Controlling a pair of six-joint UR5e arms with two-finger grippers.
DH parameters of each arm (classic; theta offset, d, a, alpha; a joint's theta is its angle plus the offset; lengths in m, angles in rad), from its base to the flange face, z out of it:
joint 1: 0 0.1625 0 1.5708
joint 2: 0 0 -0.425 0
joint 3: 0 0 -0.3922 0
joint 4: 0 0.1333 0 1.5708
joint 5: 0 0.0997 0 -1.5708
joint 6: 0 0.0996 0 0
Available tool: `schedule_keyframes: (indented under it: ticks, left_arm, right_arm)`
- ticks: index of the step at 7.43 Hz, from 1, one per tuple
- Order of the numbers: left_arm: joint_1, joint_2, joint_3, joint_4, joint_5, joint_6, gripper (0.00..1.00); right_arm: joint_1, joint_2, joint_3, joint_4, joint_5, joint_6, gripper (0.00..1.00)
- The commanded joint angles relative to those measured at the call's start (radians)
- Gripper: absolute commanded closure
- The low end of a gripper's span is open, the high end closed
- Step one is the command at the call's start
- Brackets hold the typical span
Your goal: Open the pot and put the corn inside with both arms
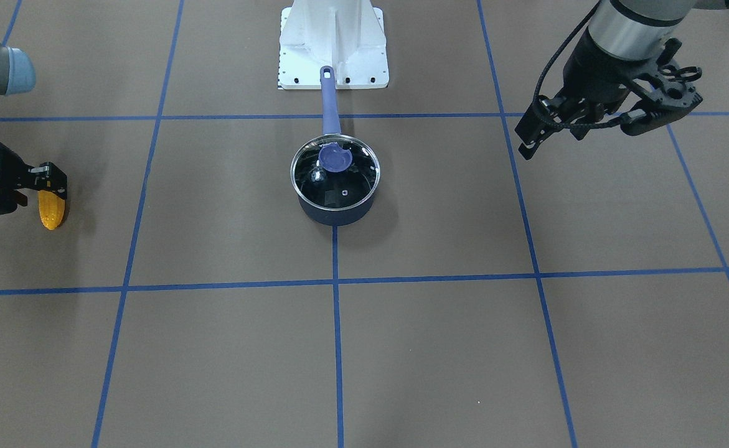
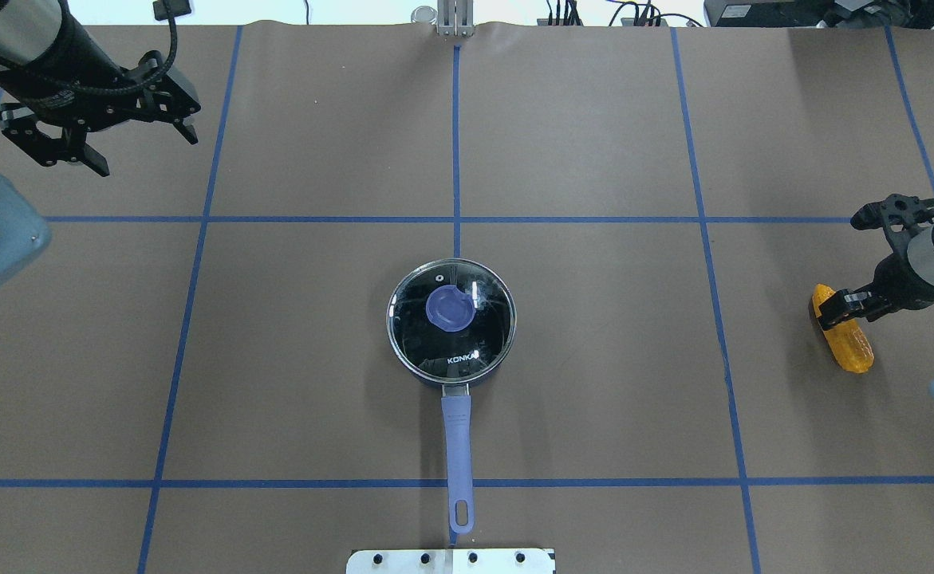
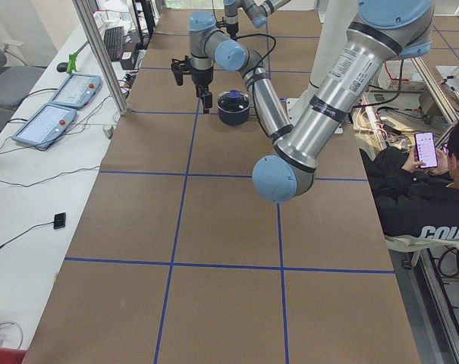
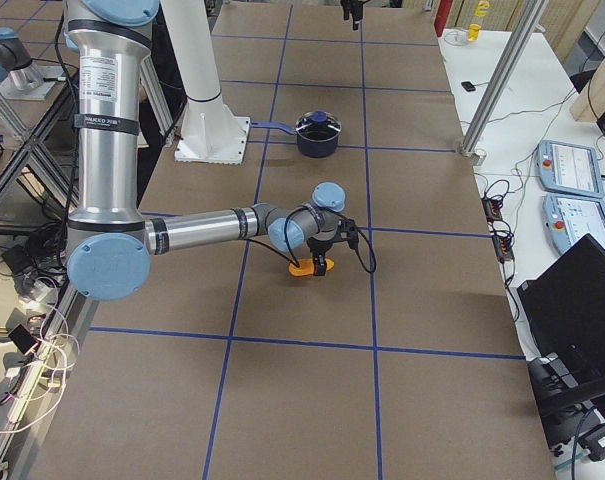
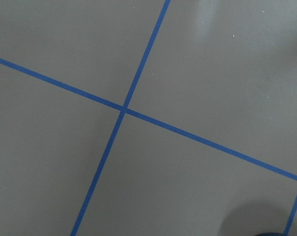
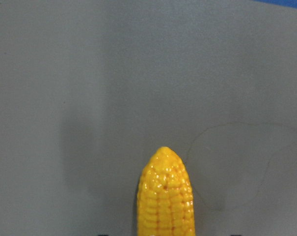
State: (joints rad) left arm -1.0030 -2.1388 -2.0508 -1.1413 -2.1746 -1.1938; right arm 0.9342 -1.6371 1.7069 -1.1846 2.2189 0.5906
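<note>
The dark blue pot [image 2: 451, 323] stands mid-table, its glass lid with the blue knob [image 2: 449, 307] on it and its long handle [image 2: 457, 446] pointing toward the robot's base. The orange-yellow corn [image 2: 843, 339] lies on the table far out on the robot's right. My right gripper [image 2: 833, 307] is down over the corn's far end, jaws open on either side of it; the right wrist view shows the corn's tapered tip [image 6: 165, 196]. My left gripper [image 2: 147, 154] is open and empty, held high over the far left of the table, away from the pot.
Brown table surface with a grid of blue tape lines [image 5: 123, 109]. The robot's white base plate [image 1: 333, 43] is just behind the handle's end. A seated person [image 3: 434, 174] and control pendants [image 4: 572, 165] are off the table at its sides.
</note>
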Motion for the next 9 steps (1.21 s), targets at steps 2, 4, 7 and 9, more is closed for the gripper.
schedule_keyframes:
  ticks: [2, 4, 7, 9]
  left_arm:
    - [0.007, -0.012, 0.020, -0.005, 0.001, -0.007, 0.02]
    - [0.021, -0.044, 0.050, -0.006, 0.002, -0.013, 0.02]
    - [0.084, -0.088, 0.075, -0.011, 0.021, -0.061, 0.02]
    - [0.162, -0.168, 0.167, -0.081, 0.077, -0.151, 0.02]
  right_arm:
    - [-0.003, 0.000, -0.003, 0.000, 0.004, 0.002, 0.86]
    - [-0.003, 0.006, 0.005, -0.001, 0.013, 0.000, 0.93]
    - [0.070, 0.037, 0.016, -0.033, 0.111, -0.001, 0.93]
    - [0.142, 0.164, 0.022, -0.201, 0.154, -0.014, 0.93]
